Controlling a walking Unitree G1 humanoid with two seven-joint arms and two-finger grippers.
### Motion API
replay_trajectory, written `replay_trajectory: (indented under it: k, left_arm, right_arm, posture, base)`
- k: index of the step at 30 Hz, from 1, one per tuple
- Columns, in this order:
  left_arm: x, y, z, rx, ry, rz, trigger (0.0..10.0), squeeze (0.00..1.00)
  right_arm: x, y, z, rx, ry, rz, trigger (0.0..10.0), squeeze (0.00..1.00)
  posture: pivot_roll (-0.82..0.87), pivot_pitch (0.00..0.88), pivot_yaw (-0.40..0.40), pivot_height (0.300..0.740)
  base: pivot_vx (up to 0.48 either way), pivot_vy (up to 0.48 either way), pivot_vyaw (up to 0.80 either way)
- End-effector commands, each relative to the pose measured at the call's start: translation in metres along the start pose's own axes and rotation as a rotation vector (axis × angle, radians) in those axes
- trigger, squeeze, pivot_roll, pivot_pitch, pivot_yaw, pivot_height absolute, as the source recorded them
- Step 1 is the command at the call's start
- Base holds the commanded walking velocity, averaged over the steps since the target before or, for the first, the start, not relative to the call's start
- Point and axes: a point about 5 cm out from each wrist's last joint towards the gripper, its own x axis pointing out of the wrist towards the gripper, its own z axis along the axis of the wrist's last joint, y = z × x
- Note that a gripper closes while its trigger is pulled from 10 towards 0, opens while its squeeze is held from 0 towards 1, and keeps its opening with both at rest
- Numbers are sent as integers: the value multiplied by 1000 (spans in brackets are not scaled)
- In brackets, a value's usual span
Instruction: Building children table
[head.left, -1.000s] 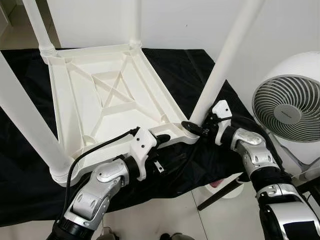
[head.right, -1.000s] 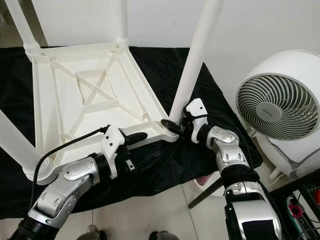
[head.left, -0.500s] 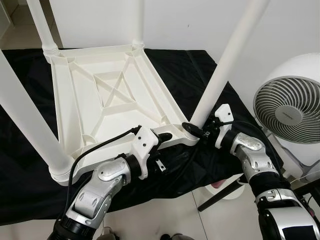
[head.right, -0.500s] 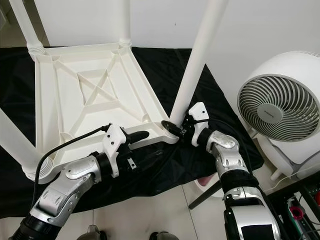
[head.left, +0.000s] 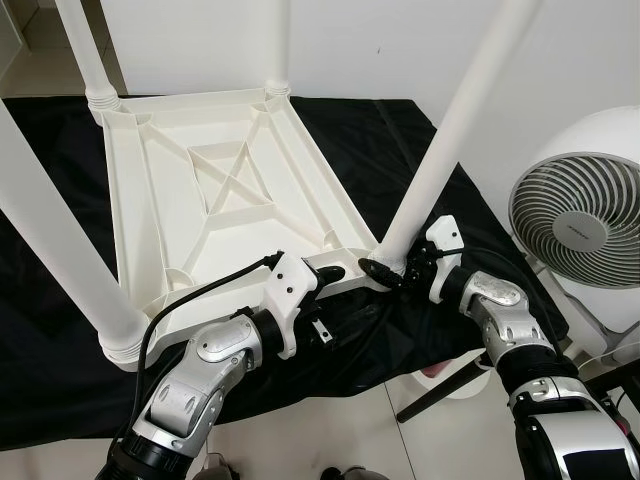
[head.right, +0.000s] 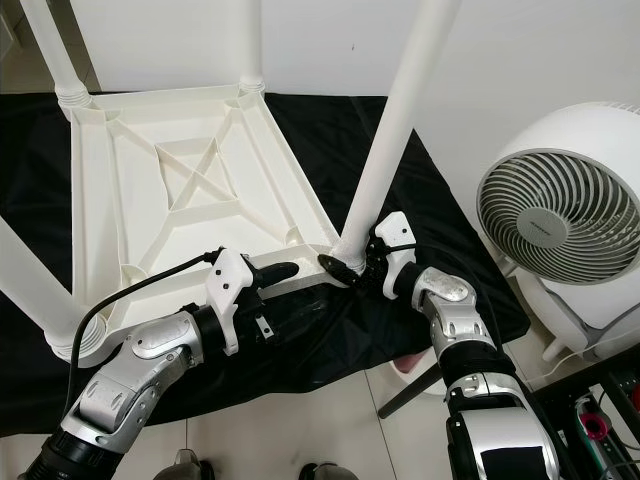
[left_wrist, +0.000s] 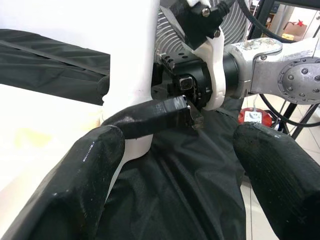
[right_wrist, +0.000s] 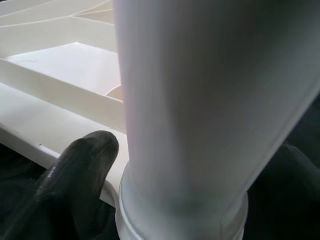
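Black cloth (head.left: 60, 330) covers a work table beneath a white plastic children's table (head.left: 215, 190) that lies upside down, its ribbed underside facing up and round white legs standing up from its corners. At the corner nearest the robot's right side, a long white plastic leg (head.left: 455, 125) rises at a slant from its socket. The right gripper (head.right: 352, 264) is at the very base of this leg, its black fingers (right_wrist: 75, 170) set on either side of the tube just above the collar; from the wrist view 1 finger lies against the table's rim beside the leg, the other is hidden, so I cannot tell how firmly it clasps. The left gripper (head.left: 338, 272) reaches along the near edge of the table toward the same corner, its 2 fingers (left_wrist: 85, 170) spread wide with nothing between them. A white round floor fan (head.left: 585, 225) stands well off to the right.
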Motion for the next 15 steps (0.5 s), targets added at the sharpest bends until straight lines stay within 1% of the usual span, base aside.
replay_trajectory:
  k: [1,2,4,5,6,7,8,9,15]
  left_arm:
    - [1,-1,-2,4,16,-8,10000,0]
    - [1,-1,-2,5,16,-8,10000,0]
    - [1,-1,-2,6,16,-7,10000,0]
    - [1,-1,-2,6,16,-7,10000,0]
    - [1,-1,-2,6,16,-7,10000,0]
    - [1,0,-2,6,16,-7,10000,0]
    - [1,0,-2,6,16,-7,10000,0]
    - [0,0,-2,7,16,-7,10000,0]
    - [0,1,-2,9,16,-5,10000,0]
  right_arm:
    - [0,-2,0,-11,10,-5,10000,1000]
    - [0,-2,0,-18,11,-14,10000,322]
    - [0,-3,1,-28,6,-25,10000,322]
    - [0,-3,1,-26,5,-26,10000,0]
    - [0,-3,1,-26,5,-26,10000,0]
    - [0,-4,2,-24,2,-25,8902,0]
    - [0,-4,2,-24,2,-25,8902,0]
    - [0,-4,3,-21,-10,-27,0,0]
    - [1,-5,9,-12,-52,-10,0,0]
  posture:
    - [61,83,-76,740]
    - [62,82,-74,740]
    - [63,83,-76,740]
    - [63,83,-76,740]
    - [63,83,-76,740]
    - [64,82,-75,740]
    - [64,82,-75,740]
    - [65,82,-75,740]
    - [67,79,-75,740]
  base:
    - [0,0,0]
    - [0,0,0]
    - [0,0,0]
    - [0,0,0]
    - [0,0,0]
    - [0,0,0]
    - [0,0,0]
    - [0,0,0]
    - [0,0,0]
